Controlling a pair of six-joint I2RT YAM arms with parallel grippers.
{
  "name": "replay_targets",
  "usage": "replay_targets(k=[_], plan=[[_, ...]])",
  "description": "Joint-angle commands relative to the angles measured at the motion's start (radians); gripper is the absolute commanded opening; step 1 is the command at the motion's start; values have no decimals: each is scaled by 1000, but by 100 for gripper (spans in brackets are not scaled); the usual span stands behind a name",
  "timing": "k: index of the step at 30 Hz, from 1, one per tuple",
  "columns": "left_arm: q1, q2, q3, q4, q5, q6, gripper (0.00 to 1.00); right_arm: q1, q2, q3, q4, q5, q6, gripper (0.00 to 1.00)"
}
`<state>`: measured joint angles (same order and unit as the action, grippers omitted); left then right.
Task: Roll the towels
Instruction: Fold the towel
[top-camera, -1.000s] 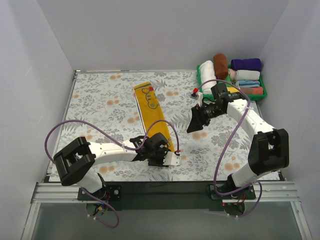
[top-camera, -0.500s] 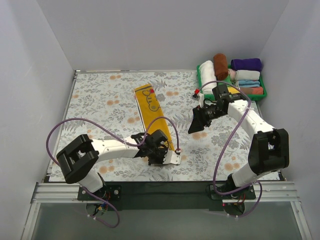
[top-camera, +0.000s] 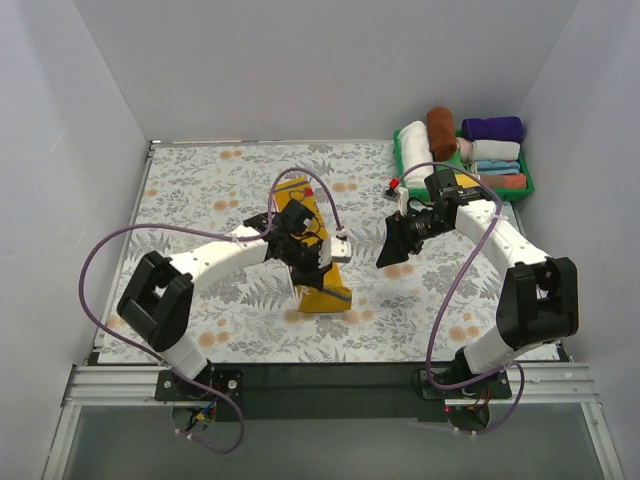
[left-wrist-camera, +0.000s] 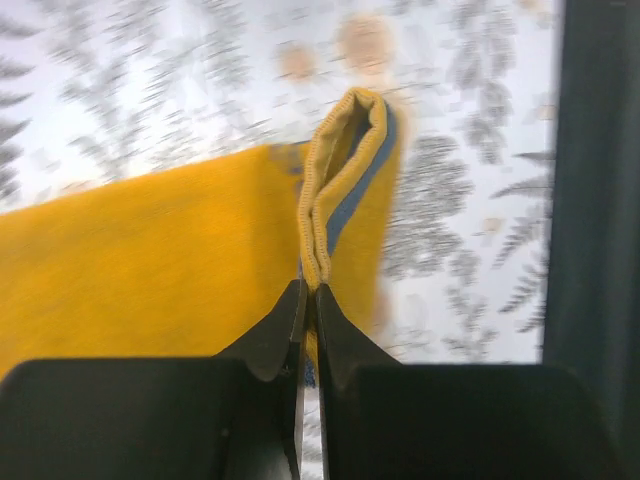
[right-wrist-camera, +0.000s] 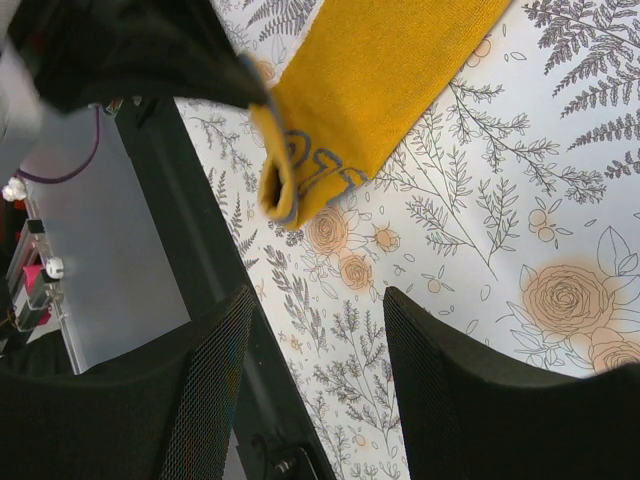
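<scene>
**Floral table, left pincer clamping the yellow towel's edge**

Pale walls are closing in three sides of the cell, and the table with its fern-and-flower cover is filling the floor of my top view. My left arm is reaching in across the middle of the table, and my right arm is bending inward from the right.

The mustard-yellow towel is lying as a long strip near the table's centre, its far end pointing at the back wall and its middle hidden under my left wrist. The green tray is sitting at the far right corner. The rust-brown towel is resting rolled inside it, beside a white roll, with a purple cloth further right.

The left gripper is pinching tight on a folded, blue-trimmed edge of the mustard-yellow towel, with cloth bulging above its fingers. The rest of the towel is spreading to the left in the wrist view.

The right gripper is hovering over bare tablecloth to the right of the towel. Its jaws are standing well apart and holding nothing. One marked end of the towel is showing beyond its fingers.
</scene>
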<state>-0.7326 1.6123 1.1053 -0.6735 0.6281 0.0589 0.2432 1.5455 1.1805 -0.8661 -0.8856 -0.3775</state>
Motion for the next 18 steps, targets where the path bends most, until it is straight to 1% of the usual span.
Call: replay_targets(k=[1,5,8,18], plan=[[82,84,71,-29,19,55,0,-4,-2,5,-11,-23,-20,52],[194,176,145,-2,4,78,0,-2,1,-2,-13,-27,-26,52],[235,224,185,27,-21,87,0,-2,-1,-13,-13,-26,-35,52],[289,279,251,75,-65,98,0,-4,7,-30,-11,-33,-40,53]])
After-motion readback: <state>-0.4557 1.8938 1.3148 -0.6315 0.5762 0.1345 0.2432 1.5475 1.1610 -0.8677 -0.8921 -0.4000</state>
